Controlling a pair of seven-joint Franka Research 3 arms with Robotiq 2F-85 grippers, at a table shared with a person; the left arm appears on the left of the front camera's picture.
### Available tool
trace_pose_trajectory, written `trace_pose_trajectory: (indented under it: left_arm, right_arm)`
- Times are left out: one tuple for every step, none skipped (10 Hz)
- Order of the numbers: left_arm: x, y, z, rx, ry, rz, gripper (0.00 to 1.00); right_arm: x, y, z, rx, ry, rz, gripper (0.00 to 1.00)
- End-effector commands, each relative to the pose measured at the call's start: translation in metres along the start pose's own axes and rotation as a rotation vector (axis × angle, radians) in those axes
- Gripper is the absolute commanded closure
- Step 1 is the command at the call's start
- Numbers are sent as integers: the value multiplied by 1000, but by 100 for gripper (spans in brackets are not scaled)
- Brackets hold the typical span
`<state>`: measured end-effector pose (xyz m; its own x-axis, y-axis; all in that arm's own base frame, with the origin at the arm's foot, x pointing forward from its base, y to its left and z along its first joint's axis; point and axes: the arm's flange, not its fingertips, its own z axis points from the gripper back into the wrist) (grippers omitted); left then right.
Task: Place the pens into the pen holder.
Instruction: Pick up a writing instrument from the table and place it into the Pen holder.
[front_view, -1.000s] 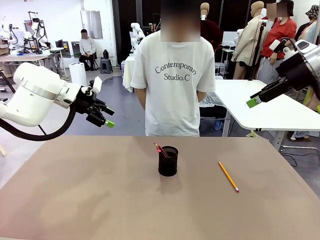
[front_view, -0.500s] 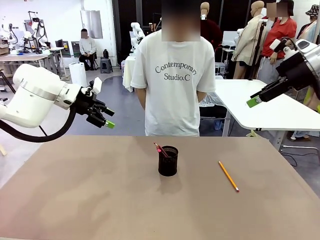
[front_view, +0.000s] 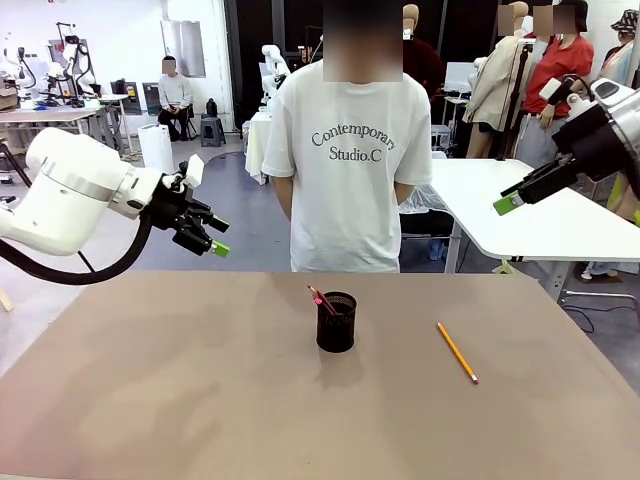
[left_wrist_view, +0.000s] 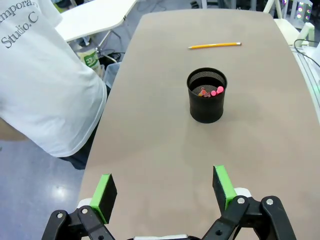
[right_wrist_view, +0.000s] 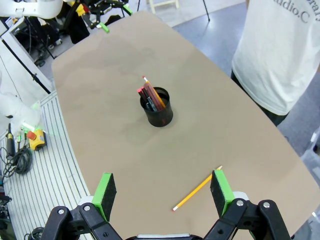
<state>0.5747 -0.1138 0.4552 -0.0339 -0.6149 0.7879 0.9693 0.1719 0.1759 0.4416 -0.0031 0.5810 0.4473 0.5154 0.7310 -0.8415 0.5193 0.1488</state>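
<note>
At middle left the left pincer (front_view: 220, 236) hangs above the tan worktop (front_view: 160, 390), jaws spread wide, empty. At centre stands the black mesh cylindrical pen holder (front_view: 336, 322) with several pens (front_view: 320, 298) and pencils leaning inside. Just right lies the yellow-orange pencil (front_view: 457, 352), flat on the worktop. Upper right, the right pincer (front_view: 508, 200) gapes wide, holding nothing.

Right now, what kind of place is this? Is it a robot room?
Probably a robot lab or workshop: a white left robot arm and a white right robot arm flank a brown table with a black mesh pen holder and a yellow pencil.
</note>
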Motion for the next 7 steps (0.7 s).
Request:
trace_pose_trajectory:
  left_arm:
    - [1,2,1,1,5,-7,0]
    - [1,2,1,1,5,-7,0]
    - [1,2,1,1,5,-7,0]
    - [1,2,1,1,5,-7,0]
    - [1,2,1,1,5,-7,0]
    - [1,2,1,1,5,-7,0]
    - [1,2,1,1,5,-7,0]
  right_arm:
    - [2,0,0,3,-11,5,0]
    - [2,0,0,3,-11,5,0]
    - [2,0,0,3,-11,5,0]
    - [2,0,0,3,-11,5,0]
    - [2,0,0,3,-11,5,0]
    - [2,0,0,3,-11,5,0]
    - [2,0,0,3,-11,5,0]
